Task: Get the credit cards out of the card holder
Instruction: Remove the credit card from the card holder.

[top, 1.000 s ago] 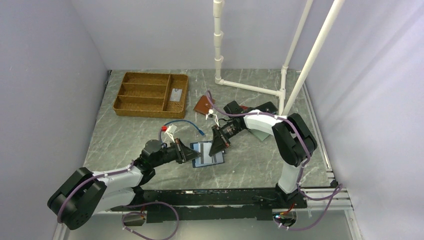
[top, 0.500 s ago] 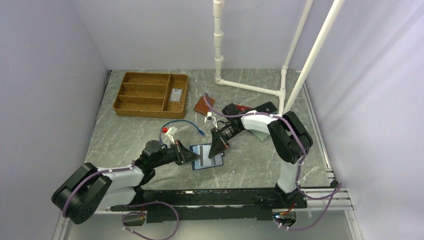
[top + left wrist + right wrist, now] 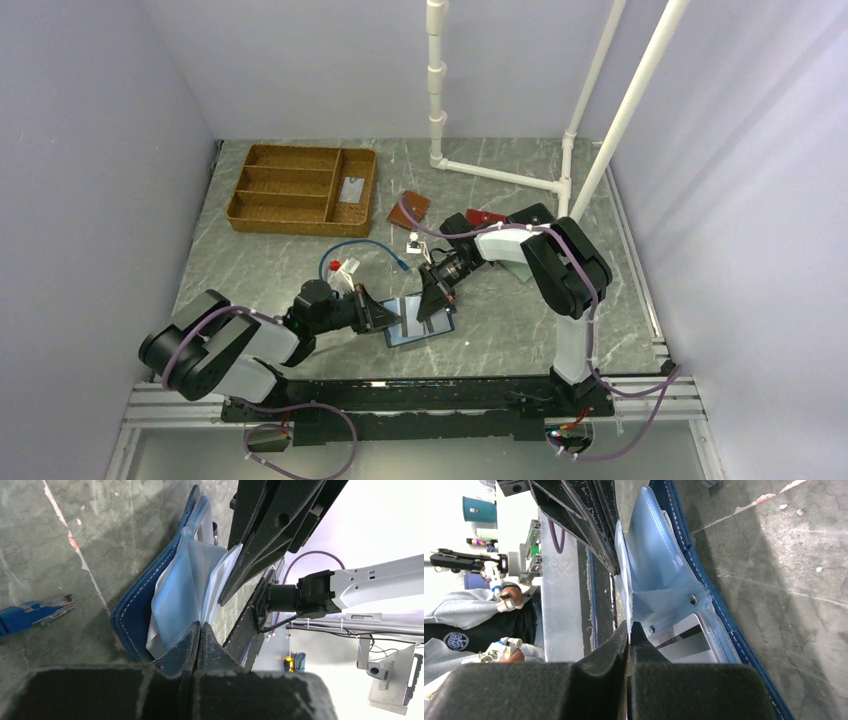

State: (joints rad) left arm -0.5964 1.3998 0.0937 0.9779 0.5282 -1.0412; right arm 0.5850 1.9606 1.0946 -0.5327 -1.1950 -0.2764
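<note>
Top external view: the card holder (image 3: 421, 322) lies open on the tabletop (image 3: 250, 280), at lower centre of the frame, between the two hands. The left wrist view shows its navy outer cover (image 3: 134, 616) on the tabletop with the glossy blue lining raised. Pale credit cards (image 3: 688, 643) sit in its pockets in the right wrist view.

The left hand (image 3: 392, 318) is at the holder's left edge with its fingers pressed together. The right hand (image 3: 430, 305) is at the holder's upper edge, fingers likewise fully closed against the lining. Whether either hand pinches a card or the lining cannot be determined.

A blue cable (image 3: 365, 244) lies above the holder. A tan-brown wallet (image 3: 409, 208) and a red wallet (image 3: 487, 217) lie further up. A wicker tray (image 3: 290, 186) at upper left holds one pale card (image 3: 350, 189) in its right compartment.
</note>
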